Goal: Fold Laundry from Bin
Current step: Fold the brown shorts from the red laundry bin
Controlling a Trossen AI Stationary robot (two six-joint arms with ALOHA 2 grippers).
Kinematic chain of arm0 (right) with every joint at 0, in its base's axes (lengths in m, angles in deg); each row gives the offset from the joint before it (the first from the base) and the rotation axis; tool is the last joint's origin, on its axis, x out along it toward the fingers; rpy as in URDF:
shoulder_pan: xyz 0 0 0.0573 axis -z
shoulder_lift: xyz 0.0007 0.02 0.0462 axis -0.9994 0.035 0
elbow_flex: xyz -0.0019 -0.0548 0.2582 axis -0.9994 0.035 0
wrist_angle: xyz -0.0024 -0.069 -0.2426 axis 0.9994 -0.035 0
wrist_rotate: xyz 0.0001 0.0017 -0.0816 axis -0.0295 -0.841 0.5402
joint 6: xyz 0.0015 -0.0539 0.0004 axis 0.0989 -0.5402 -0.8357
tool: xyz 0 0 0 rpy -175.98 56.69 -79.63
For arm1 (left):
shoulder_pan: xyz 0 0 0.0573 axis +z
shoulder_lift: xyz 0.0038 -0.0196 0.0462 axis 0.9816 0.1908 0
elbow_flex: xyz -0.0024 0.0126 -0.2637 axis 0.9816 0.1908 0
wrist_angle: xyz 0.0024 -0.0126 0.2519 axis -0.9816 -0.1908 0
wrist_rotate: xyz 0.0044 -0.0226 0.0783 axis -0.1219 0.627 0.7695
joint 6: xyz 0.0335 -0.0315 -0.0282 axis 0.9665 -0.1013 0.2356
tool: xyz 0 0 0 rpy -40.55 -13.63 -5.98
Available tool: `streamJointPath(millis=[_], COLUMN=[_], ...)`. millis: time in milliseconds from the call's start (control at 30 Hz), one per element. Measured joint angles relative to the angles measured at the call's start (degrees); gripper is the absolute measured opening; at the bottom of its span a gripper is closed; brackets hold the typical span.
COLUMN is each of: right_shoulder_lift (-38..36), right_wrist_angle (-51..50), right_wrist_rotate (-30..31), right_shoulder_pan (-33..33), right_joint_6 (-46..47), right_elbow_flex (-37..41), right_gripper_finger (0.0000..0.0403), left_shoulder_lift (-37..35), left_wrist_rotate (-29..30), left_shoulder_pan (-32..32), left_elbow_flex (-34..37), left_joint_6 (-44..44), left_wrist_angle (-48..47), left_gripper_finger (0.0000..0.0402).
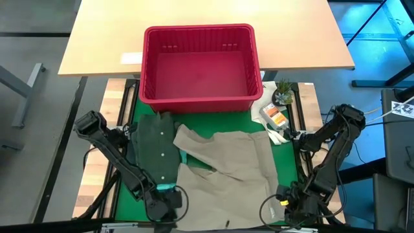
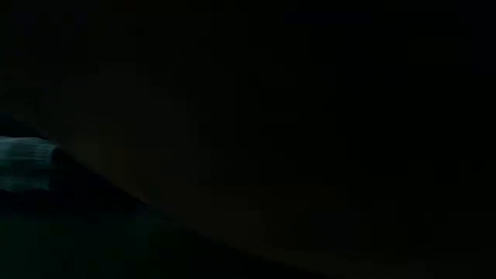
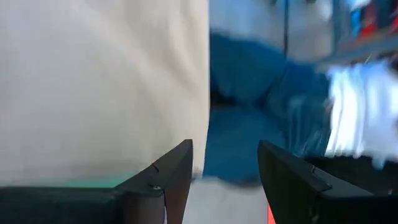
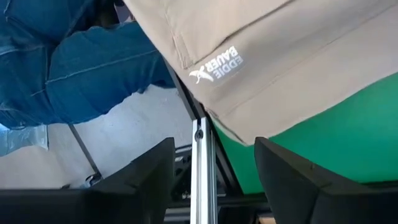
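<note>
— What did the overhead camera give you?

— The red bin stood at the far side of the bench, and I saw nothing in it but its own floor. Just in front of it, on the green mat, lay the laundry: a beige-tan garment spread wide, a dark olive green garment beside it on my left, and a sliver of light teal cloth between them. My left fingers were at the near edge by the olive piece; my right fingers were at the near edge by the tan one's corner. Off to my right sat a small potted plant and an orange-labelled packet.

— And the level camera?

— Almost wholly black; only a pale smear at one edge, which I could not identify.

— Your left wrist?

— My left fingers stood apart with nothing between them. Pale cloth filled half the frame, blurred; beyond it was blue fabric I could not make out.

— Your right wrist?

— My right fingers were about half open and empty. That view alone showed white lettering on the tan garment's hem hanging over the bench edge, and a person's blue jeans beyond.
</note>
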Motion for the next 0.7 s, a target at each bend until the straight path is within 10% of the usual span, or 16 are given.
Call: streamJointPath(millis=[333, 700], right_shoulder_lift=[0.0, 0.0], right_wrist_angle=[-3.4, -15.7], right_wrist_rotate=[6.8, 14.5], right_shoulder_pan=[5.6, 26.8], right_joint_6=[-8.7, -37.9], right_elbow_flex=[0.0, 0.0], right_gripper_finger=[0.0221, 0.0221], left_shoulder_lift=[0.0, 0.0], left_wrist_rotate=[2.3, -5.2], left_shoulder_pan=[6.3, 24.0], left_elbow_flex=[0.0, 0.0], left_joint_6=[18.0, 28.2], left_wrist_angle=[14.0, 12.0], left_gripper_finger=[0.0158, 0.0157])
